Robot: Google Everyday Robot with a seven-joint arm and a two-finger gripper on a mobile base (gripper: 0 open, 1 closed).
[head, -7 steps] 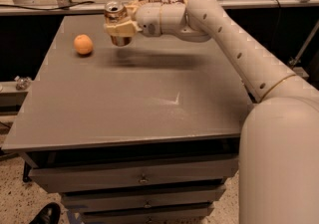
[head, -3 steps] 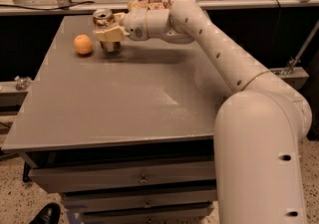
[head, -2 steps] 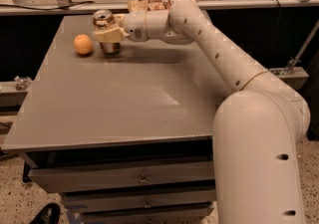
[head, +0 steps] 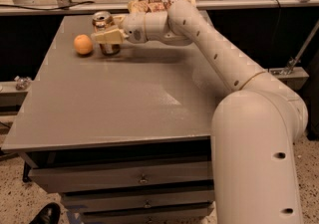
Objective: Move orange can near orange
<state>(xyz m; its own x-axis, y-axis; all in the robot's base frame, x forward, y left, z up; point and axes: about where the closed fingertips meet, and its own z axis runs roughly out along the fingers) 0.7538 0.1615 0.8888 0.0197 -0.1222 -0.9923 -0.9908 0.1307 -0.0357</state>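
Note:
The orange can, copper-orange with a silver top, stands upright on the grey table near its far left. The orange, a small round fruit, lies just left of the can, a narrow gap between them. My gripper reaches in from the right and its tan fingers are opening around the can's body, hiding most of its side. The can's base looks set on the table top.
A brown-and-yellow snack bag lies at the table's far edge behind my forearm. My white arm spans the table's right side. Drawers sit under the table front. A shoe is on the floor at lower left.
Since 2.3 s ago my gripper carried the can a little left and down to beside the orange. Over the last second its fingers have opened.

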